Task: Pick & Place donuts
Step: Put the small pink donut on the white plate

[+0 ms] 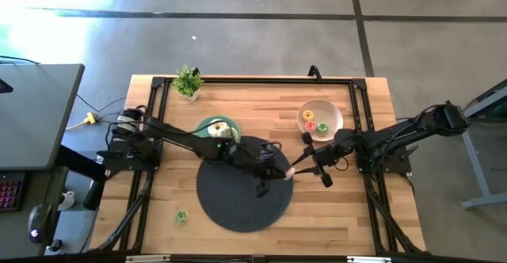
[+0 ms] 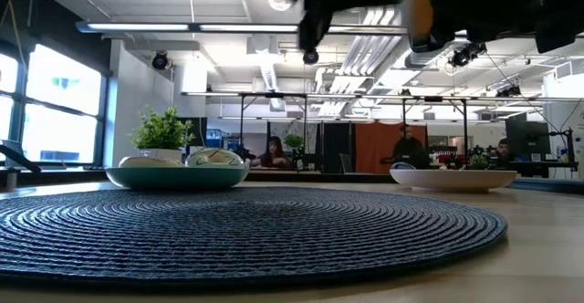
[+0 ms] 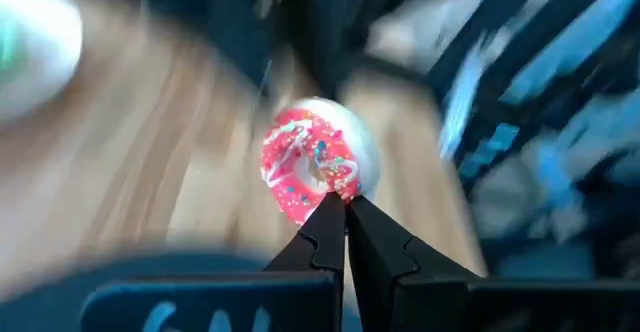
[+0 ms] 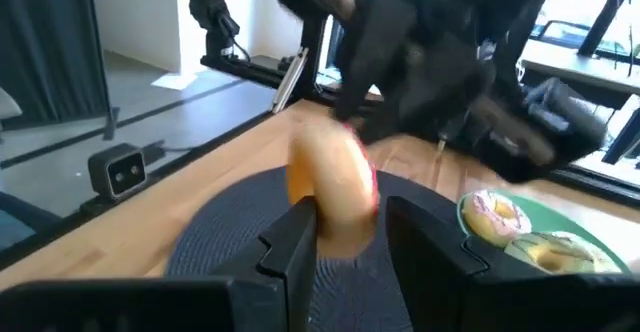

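Observation:
A pink iced donut with sprinkles hangs in the air above the dark round mat, between my two grippers near the table's middle. My left gripper is shut on it. My right gripper is open, and its fingers stand on either side of the donut, coming from the table's right. Two larger donuts lie on the mint-green plate. Tiny donuts sit in the beige bowl. A small green donut lies on the wood near the front left. My left gripper pinches the pink donut at its rim, with only the fingertips on it. The iced face is turned toward the left wrist camera. The donut is lifted clear, high above the mat.
A small potted plant stands at the far left of the table. A black frame runs along the table's far edge and sides. The plate and bowl sit beyond the mat. People show in the room behind.

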{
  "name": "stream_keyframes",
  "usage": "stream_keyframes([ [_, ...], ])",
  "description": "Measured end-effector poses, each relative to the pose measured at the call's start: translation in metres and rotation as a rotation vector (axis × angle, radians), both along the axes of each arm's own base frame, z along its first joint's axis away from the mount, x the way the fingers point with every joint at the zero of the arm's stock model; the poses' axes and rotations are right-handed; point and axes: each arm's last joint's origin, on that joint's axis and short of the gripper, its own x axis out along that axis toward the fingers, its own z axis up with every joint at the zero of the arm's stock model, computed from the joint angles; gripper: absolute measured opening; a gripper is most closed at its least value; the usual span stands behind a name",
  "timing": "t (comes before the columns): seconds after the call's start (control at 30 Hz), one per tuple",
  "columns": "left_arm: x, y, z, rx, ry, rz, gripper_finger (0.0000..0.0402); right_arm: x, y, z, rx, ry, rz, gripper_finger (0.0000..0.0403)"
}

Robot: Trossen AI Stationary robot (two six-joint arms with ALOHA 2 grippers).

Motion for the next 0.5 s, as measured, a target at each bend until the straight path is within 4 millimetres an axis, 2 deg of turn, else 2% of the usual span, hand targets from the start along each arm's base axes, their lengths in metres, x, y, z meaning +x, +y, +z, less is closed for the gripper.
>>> stream_keyframes([
  [0.07,-0.001,0.000,-0.004,-0.001,0.025,-0.024,0.0000,0.000,0.000,0.000,0.002,0.001,0.007,0.0119],
  [0.17,0.005,0.002,0.009,-0.016,-0.032,-0.036,0.0000,0.000,0.001,0.002,0.022,-0.010,0.027,0.0120],
  [0.3,0.007,0.003,0.004,0.005,0.007,-0.041,0.0000,0.000,0.001,0.001,0.032,0.007,0.031,0.0120],
  [0.5,0.007,0.003,0.009,0.024,-0.014,-0.017,0.0000,0.000,0.001,0.000,0.044,0.014,0.030,0.0120],
])
